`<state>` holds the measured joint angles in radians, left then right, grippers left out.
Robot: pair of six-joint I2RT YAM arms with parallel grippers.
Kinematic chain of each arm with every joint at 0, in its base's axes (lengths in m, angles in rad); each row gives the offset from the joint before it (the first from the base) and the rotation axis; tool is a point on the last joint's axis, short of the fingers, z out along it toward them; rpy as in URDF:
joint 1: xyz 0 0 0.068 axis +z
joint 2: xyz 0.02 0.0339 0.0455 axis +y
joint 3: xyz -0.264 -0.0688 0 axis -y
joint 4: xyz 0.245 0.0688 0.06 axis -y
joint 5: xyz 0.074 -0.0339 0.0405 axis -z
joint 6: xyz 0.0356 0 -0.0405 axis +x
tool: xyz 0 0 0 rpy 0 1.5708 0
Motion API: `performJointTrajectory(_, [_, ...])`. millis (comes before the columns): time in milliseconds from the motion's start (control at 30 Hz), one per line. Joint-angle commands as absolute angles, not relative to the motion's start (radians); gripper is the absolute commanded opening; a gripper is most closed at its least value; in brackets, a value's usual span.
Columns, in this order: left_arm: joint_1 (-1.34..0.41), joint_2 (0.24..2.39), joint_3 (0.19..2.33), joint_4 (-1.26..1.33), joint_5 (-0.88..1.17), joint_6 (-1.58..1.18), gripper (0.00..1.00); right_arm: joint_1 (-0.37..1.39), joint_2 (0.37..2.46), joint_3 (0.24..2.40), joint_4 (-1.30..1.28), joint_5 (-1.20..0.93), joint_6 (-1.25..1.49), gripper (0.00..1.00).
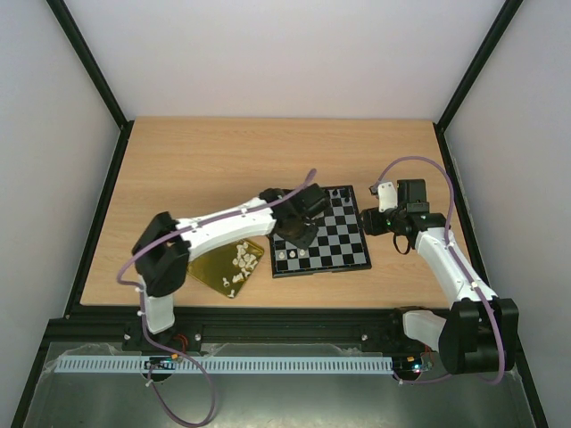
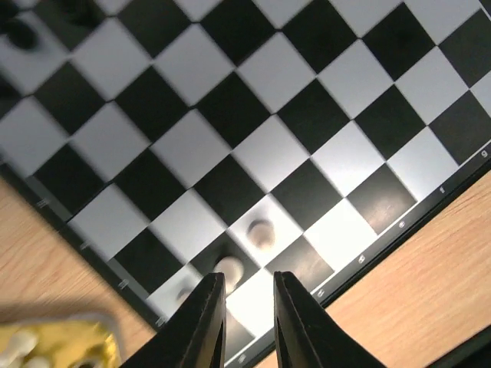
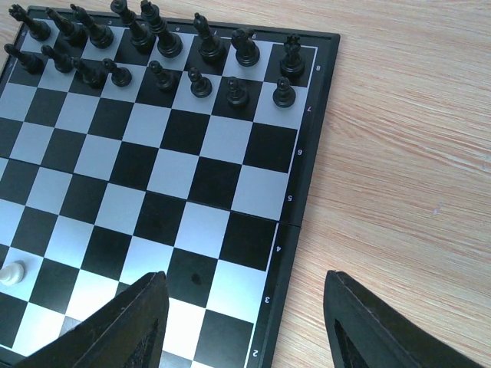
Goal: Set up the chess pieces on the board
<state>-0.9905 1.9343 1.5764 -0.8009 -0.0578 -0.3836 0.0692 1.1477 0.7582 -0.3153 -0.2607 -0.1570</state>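
Tray [image 1: 210, 272]: holding most white chess pieces [image 1: 239, 261], lying loose.
Left fingers [image 2: 205, 322]: hovering narrowly parted over the board [image 2: 322, 115] at its near corner, gripping nothing.
Right fingers [image 3: 134, 322]: gaping wide, empty, at the board's right edge.
Handling: likely light, rigid, slick, toppling easily; pinching mid-body is looking safest.

"Where's the left arm [image 1: 223, 223] at?"

"Stretched forward and across to the right from its base, elbow low. The wrist is bent over, so the left gripper [image 2: 247, 278] points down. Its two dark fingers [image 2: 203, 330] stand a narrow slit apart, nothing between them."

"And the right arm [image 1: 446, 259]?"

"Leaning up and inward to the left, forearm raised. The right gripper [image 3: 245, 284] has its jaws spread wide, gripping nothing."
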Motion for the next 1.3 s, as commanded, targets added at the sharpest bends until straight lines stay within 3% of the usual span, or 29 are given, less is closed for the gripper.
performJointTrajectory(0, [-0.931,1.775,1.461,-0.818,-0.143,-0.455,0.18,0.064,1.160,0.767,-0.341,-0.276,-0.170,0.58])
performJointTrajectory(300, [-0.683,1.561,1.110,-0.736,-0.122,-0.539,0.17,0.064,1.164,0.769,-0.342,-0.282,-0.173,0.58])
performJointTrajectory(467, [-0.637,1.549,1.025,-0.691,-0.104,-0.533,0.16,0.064,1.164,0.769,-0.345,-0.284,-0.174,0.58])
performJointTrajectory(1267, [-0.645,1.696,1.023,-0.595,-0.013,-0.484,0.12,0.064,1.166,0.767,-0.347,-0.285,-0.176,0.58])
